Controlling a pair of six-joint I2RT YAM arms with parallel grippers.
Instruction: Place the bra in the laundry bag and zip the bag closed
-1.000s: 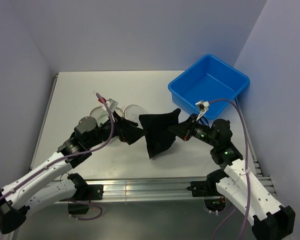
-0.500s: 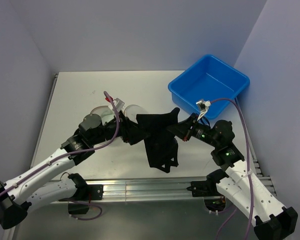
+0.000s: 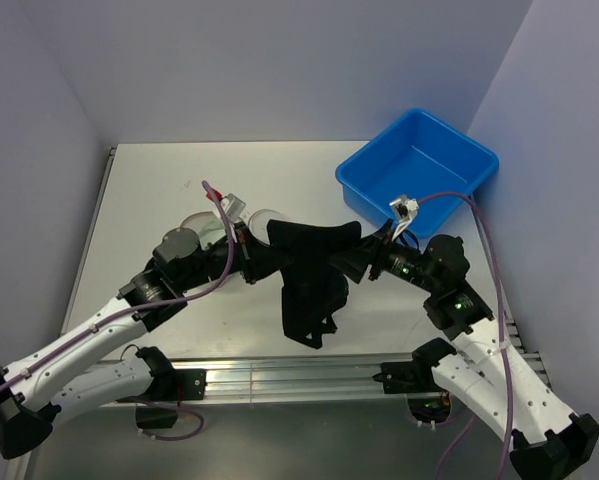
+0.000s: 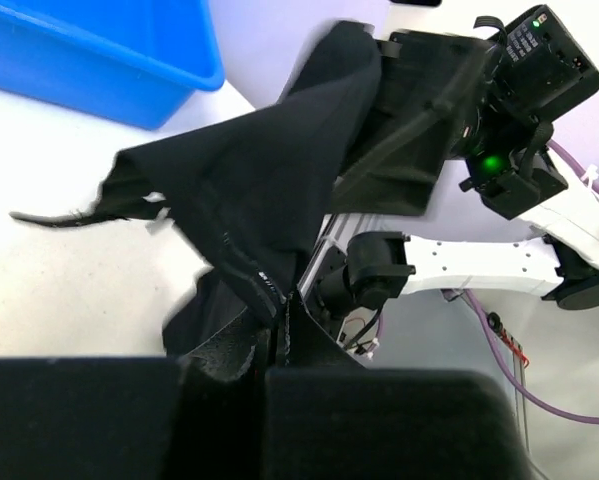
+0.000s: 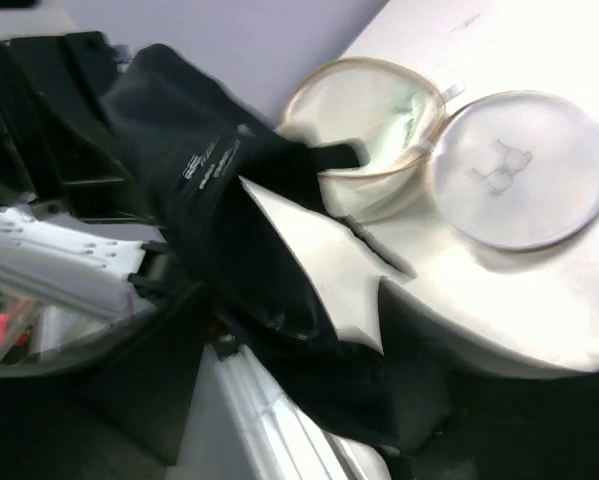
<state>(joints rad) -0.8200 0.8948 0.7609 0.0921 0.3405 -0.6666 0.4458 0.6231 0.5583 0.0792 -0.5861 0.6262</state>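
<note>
The black bra [image 3: 307, 262] is held up off the surface [image 3: 149, 190], between the two arms near the middle of the top view. Its left end is pinched in the left tool [image 3: 251, 256], whose jaws are seen in the left wrist view to be closed on a fold of the dark fabric. Its right end is at the opening jaws of the right tool [image 3: 355, 260], and the rest of the cloth is left hanging down toward 6 o'clock, with a strap dangling at the lower edge. The laundry bag [image 3: 266, 220] is laid open on the surface at about 10 o'clock from the bra, just beyond the left tool. In the right wrist view it is shown as two whitish mesh rounds with tan rims lying side by side and touching, one carrying a small dark mark on its face. No part of the bra is seen inside the bag. The blue bin [image 3: 419, 165] is set at about 1 o'clock from the bra, against the far right corner of the surface.
</note>
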